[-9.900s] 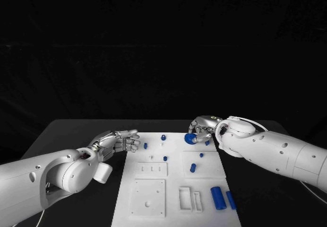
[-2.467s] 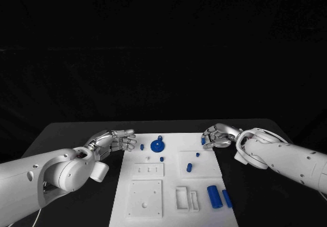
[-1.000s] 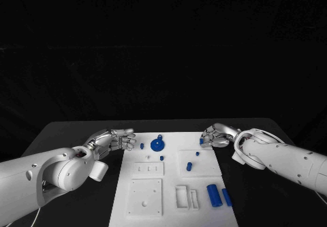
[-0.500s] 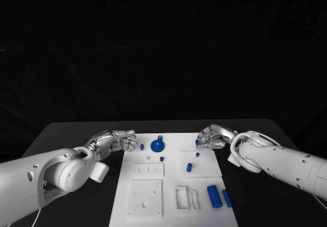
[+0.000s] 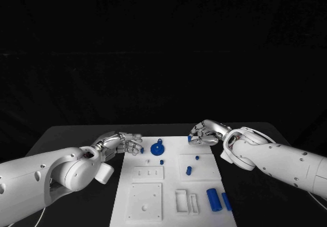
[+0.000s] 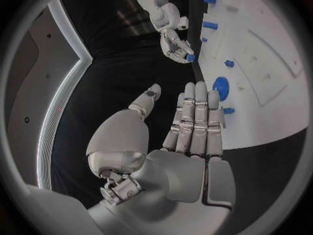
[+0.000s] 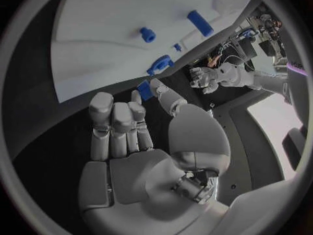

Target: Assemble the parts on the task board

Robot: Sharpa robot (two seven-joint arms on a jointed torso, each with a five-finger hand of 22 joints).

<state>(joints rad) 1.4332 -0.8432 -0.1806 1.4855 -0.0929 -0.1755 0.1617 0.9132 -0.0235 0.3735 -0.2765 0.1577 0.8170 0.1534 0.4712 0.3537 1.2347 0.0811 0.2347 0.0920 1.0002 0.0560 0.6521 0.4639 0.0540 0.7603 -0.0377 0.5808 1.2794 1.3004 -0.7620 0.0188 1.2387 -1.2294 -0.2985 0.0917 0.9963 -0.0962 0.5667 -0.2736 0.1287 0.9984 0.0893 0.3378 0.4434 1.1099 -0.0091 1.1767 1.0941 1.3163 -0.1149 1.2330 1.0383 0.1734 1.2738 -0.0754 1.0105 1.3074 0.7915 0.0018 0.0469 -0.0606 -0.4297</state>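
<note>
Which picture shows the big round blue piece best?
The head view: the round blue piece sits in plain sight on the task board, unobstructed, between the two hands. The left wrist view shows it just beyond the left hand's fingers. In the right wrist view I cannot pick it out for certain.

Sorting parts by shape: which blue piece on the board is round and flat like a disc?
The blue disc near the board's far edge, beside the left hand; the others are pegs or cylinders.

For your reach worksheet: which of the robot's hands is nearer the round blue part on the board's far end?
Left. The left hand sits just beside the round blue part, off the task board edge. The right hand is farther off, at the board's far corner.
</note>
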